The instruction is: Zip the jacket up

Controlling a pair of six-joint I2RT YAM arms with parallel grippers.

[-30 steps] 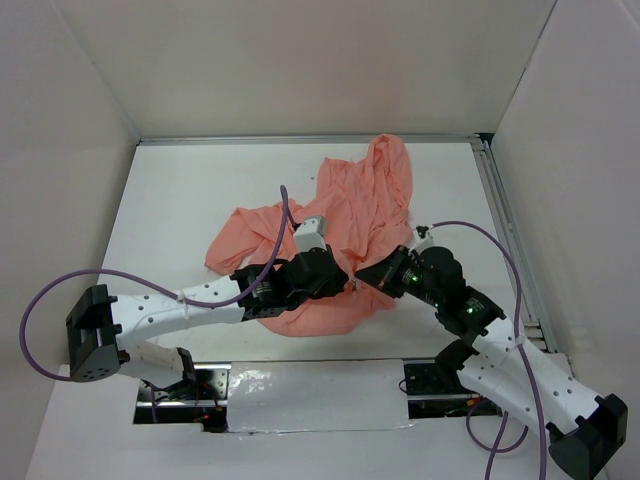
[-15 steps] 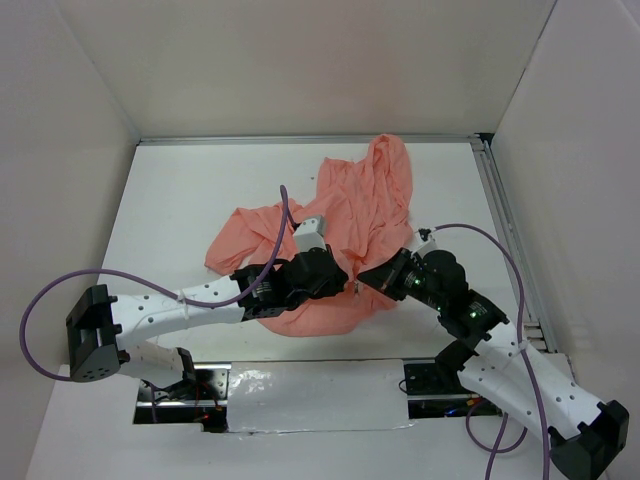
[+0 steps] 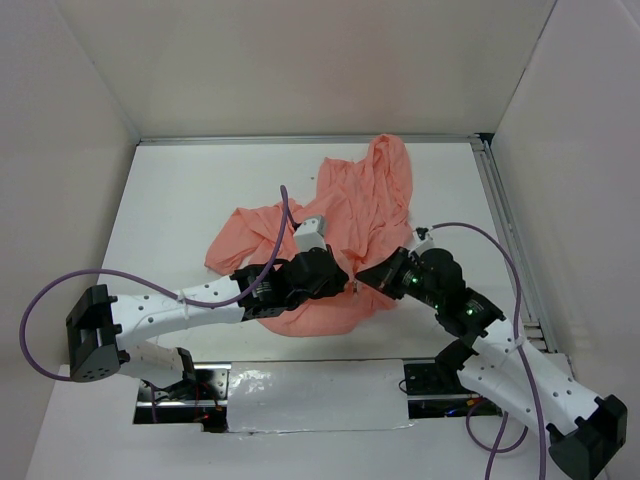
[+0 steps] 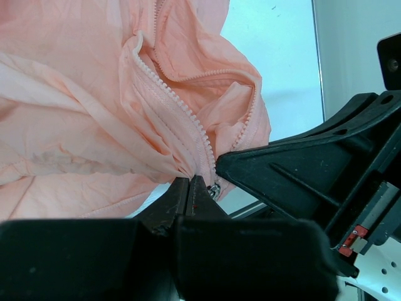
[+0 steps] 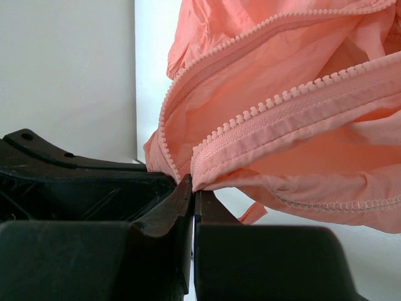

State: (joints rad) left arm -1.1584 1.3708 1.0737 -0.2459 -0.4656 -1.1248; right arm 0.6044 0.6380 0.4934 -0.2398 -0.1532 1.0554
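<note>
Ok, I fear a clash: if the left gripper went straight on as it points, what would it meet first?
The left gripper pinches the zipper end of the jacket; just past that fabric it would meet the right gripper, which faces it tip to tip. The gap looks tiny, though depth is unclear.

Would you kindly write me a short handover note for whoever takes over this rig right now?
Left gripper: shut, pinching the jacket at the near end of its zipper teeth.
Right gripper: shut on the jacket's zipper edge, tips close beside the left's.
Jacket: crumpled on the table, between the arms.
Done: both grippers hold the near zipper end.
Left: the teeth rows lie apart, so nothing is zipped yet; join them and zip up.
</note>
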